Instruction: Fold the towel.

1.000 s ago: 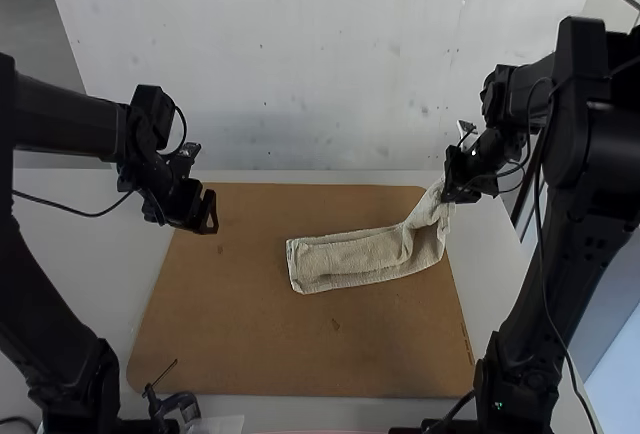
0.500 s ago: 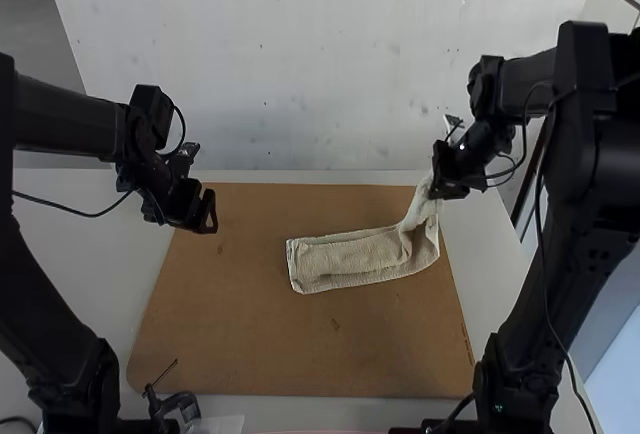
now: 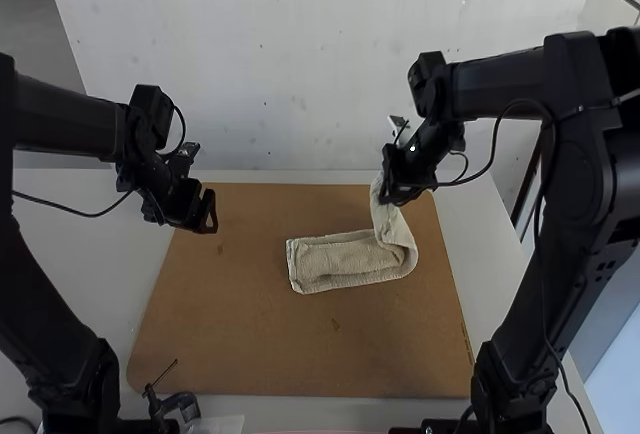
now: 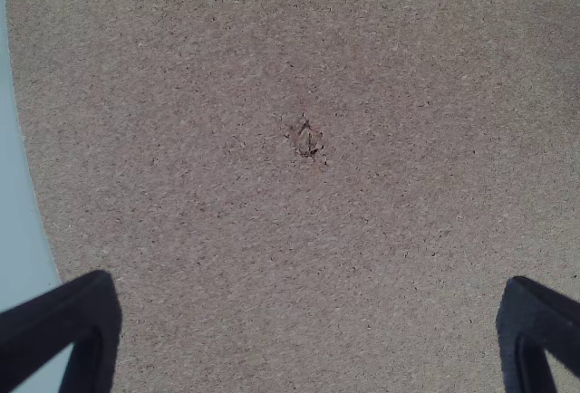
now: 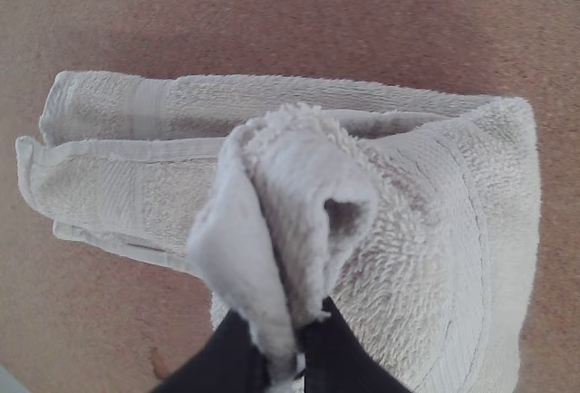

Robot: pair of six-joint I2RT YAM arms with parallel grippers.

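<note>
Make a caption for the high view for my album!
Right pincer holds one end of the towel above the brown board.

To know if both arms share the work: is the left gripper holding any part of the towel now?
No, the left gripper is open over the bare board, with no cloth between its fingers.

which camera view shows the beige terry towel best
The right wrist view: up close, the beige terry towel shows its layered edges and bunched end in the black right gripper. The high view shows it as a strip, one end lifted; the left wrist view looks at brown board.
</note>
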